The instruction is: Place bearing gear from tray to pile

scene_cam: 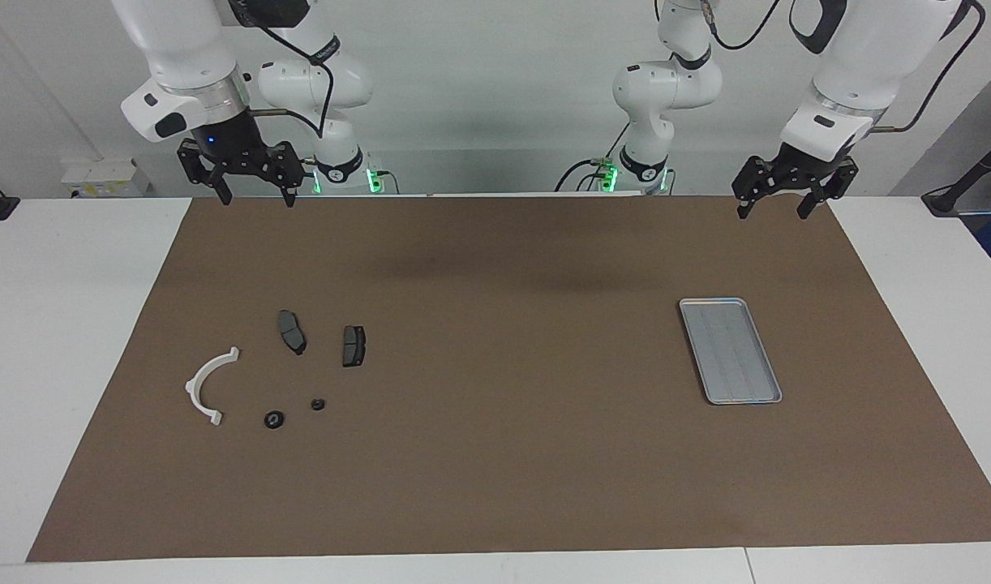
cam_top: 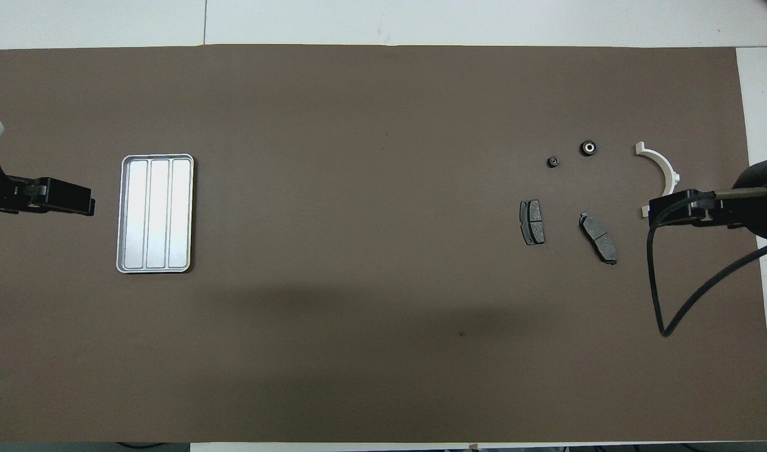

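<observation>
Facing view: the tray (scene_cam: pixel 730 350) is lying bare; two small bearing gears (scene_cam: pixel 274 419) are sitting with the pile (scene_cam: pixel 212 386), so delivery looks not yet started. Both arms are waiting aloft, left tool (scene_cam: pixel 772 201) and right tool (scene_cam: pixel 255 190) gaping wide, holding nothing.

Overhead view: the gears (cam_top: pixel 588 147) are resting farther from the robots than the pads (cam_top: pixel 532 230); next, delivery.

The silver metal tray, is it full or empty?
Empty. The flat silver-grey metal tray shows only its bare ribbed floor in both views; nothing lies in it.

Bare mat (scene_cam: pixel 512 341) between tray (scene_cam: pixel 765 394) and pile (scene_cam: pixel 289 365)
</observation>
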Available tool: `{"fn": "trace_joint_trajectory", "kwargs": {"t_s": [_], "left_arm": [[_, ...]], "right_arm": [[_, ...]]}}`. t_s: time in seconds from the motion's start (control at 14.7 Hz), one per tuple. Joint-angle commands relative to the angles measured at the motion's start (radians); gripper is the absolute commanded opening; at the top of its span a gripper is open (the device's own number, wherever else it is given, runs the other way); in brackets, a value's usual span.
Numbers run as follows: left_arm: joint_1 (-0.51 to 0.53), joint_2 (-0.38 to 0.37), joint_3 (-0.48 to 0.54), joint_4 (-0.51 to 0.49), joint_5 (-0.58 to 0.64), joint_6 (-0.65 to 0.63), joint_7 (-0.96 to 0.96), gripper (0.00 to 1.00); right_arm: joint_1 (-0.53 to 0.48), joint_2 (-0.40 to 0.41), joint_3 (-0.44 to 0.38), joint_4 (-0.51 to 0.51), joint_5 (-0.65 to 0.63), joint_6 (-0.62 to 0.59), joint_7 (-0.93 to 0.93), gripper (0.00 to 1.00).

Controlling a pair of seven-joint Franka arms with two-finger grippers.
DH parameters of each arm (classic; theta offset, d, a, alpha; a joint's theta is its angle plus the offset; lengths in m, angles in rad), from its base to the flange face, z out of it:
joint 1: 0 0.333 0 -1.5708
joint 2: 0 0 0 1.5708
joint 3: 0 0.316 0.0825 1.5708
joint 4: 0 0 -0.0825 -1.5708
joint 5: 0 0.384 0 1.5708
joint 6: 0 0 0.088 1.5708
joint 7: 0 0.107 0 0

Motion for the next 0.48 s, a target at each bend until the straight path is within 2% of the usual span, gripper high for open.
{"fn": "trace_joint_trajectory", "kwargs": {"t_s": [0.0,0.41], "left_arm": [[-0.005,-0.03,0.003,-0.032,-0.018,0.023,-0.01,1.0],[-0.007,-0.031,0.0,-0.03,-0.018,0.018,-0.007,1.0]], "right_arm": [[-0.011,-0.01,0.01,-0.007,-0.016,0.01,-0.015,1.0],[-0.017,-0.013,0.008,-0.005,-0.011,0.012,-0.015,1.0]]}}
